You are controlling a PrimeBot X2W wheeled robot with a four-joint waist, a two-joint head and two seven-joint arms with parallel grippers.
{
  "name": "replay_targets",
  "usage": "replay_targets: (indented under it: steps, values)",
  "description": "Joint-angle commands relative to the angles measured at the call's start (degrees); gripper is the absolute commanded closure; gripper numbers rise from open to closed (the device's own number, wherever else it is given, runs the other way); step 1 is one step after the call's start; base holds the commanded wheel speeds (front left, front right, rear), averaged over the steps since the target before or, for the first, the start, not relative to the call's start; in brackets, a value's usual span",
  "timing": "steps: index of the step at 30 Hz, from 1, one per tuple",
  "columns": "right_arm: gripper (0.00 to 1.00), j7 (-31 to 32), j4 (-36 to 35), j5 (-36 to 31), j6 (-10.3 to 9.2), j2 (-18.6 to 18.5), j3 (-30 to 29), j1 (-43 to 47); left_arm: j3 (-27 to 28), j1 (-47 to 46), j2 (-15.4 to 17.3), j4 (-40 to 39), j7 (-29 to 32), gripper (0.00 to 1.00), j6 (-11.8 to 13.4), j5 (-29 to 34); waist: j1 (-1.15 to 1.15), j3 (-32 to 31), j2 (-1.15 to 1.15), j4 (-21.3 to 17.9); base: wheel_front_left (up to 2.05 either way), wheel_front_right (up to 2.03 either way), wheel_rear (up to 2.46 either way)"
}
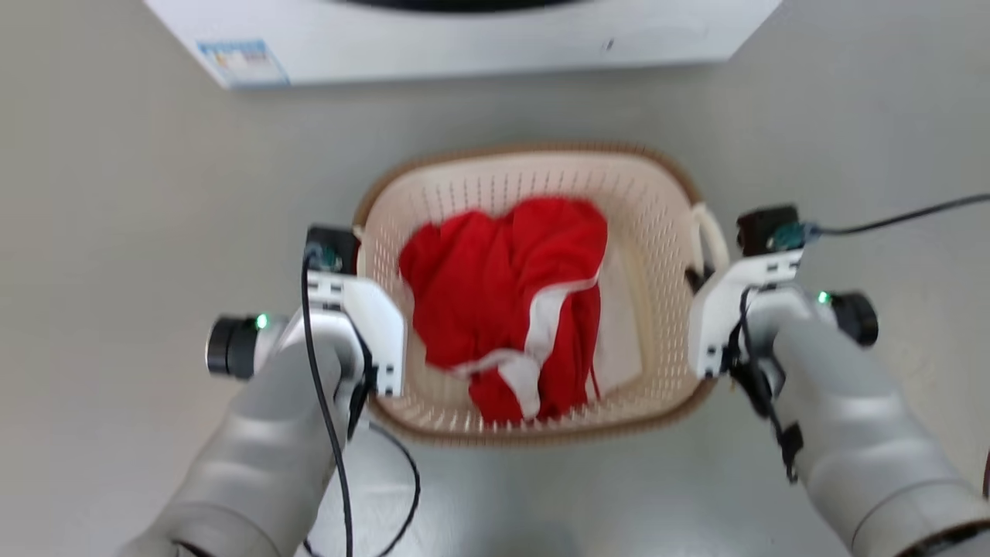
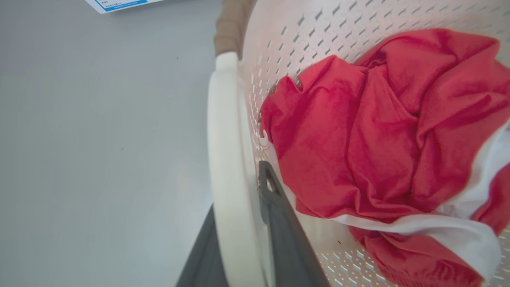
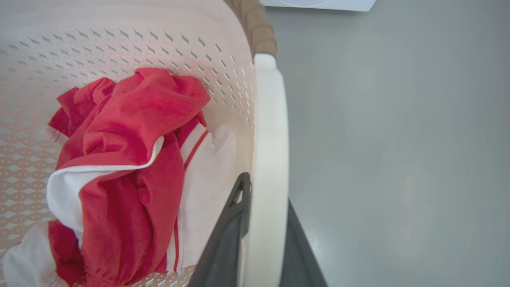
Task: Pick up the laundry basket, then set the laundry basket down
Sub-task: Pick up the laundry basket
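The laundry basket (image 1: 657,201), cream perforated plastic with a brown rim, sits between my two arms and holds red and white clothes (image 1: 510,294). My left gripper (image 2: 239,207) is shut on the basket's white left loop handle (image 2: 223,151), one dark finger (image 2: 279,223) inside the loop and the other outside. In the same way, my right gripper (image 3: 267,203) is shut on the white right handle (image 3: 271,131), with one finger (image 3: 231,223) on the inner side. I cannot tell whether the basket's bottom touches the floor.
A white washing machine (image 1: 464,39) with a blue label (image 1: 244,62) stands just beyond the basket. Grey floor (image 1: 116,232) spreads out on both sides. A dark cable (image 1: 905,216) runs off to the right from my right wrist.
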Motion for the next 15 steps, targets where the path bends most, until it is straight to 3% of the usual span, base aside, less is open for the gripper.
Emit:
replay_targets:
  steps: [1,10,15]
  values:
    - [1.0,1.15,-1.63,1.17,0.42,0.91,2.55,3.49,0.19,1.31,1.2,-0.17,-0.2,1.0,-0.77,-0.04,0.0,-7.01,0.0,-1.4,0.0,0.0,0.0]
    - [1.0,6.09,-4.83,9.63,0.42,0.91,10.82,13.09,-1.07,12.42,1.2,0.13,2.1,1.0,-2.62,-2.45,0.0,-21.25,0.0,-2.54,0.0,0.0,0.0]
    - [1.0,8.01,-5.55,12.03,0.42,0.91,14.46,16.71,-2.44,17.6,1.2,-1.25,3.43,1.0,-2.31,-3.69,0.0,-26.75,0.0,-2.15,0.0,0.0,0.0]
